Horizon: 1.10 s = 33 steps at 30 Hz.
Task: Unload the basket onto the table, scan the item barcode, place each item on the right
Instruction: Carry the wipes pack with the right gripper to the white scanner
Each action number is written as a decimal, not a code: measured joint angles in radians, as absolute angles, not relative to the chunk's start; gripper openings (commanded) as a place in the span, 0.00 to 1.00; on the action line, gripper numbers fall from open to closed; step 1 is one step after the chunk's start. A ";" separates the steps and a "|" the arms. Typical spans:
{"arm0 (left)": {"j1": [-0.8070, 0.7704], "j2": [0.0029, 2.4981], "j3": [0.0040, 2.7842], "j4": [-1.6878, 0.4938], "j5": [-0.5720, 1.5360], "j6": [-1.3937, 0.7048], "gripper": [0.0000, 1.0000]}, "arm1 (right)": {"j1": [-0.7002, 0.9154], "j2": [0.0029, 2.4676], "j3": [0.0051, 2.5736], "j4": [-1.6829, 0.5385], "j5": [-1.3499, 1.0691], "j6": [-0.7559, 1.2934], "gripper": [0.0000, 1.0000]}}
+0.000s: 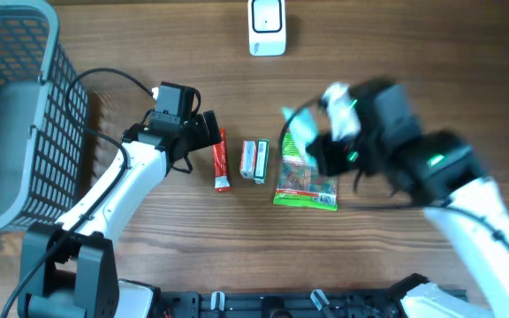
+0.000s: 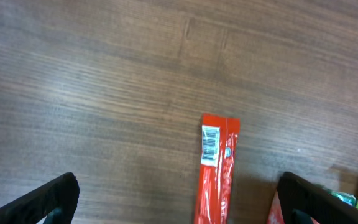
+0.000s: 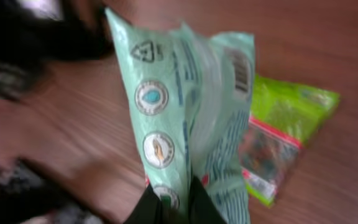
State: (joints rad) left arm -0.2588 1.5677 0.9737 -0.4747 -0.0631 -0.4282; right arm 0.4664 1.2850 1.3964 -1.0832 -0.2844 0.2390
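Two arms: right gripper point(image 3: 173, 208) is clamped on the mint-green pouch point(image 3: 185, 106), held up right of centre with its barcode exposed, probably for the scanner point(image 1: 267, 26) at the far edge. Left gripper point(image 1: 208, 132) hangs open over the red stick point(image 2: 219, 168).

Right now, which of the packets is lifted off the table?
The mint packet, pinched in the right gripper; the red stick, small box and bright green bag lie on the table.
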 measured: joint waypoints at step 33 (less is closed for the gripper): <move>-0.259 1.565 0.973 -0.479 -0.063 -0.428 1.00 | 0.183 2.140 1.686 0.522 -1.399 1.493 0.04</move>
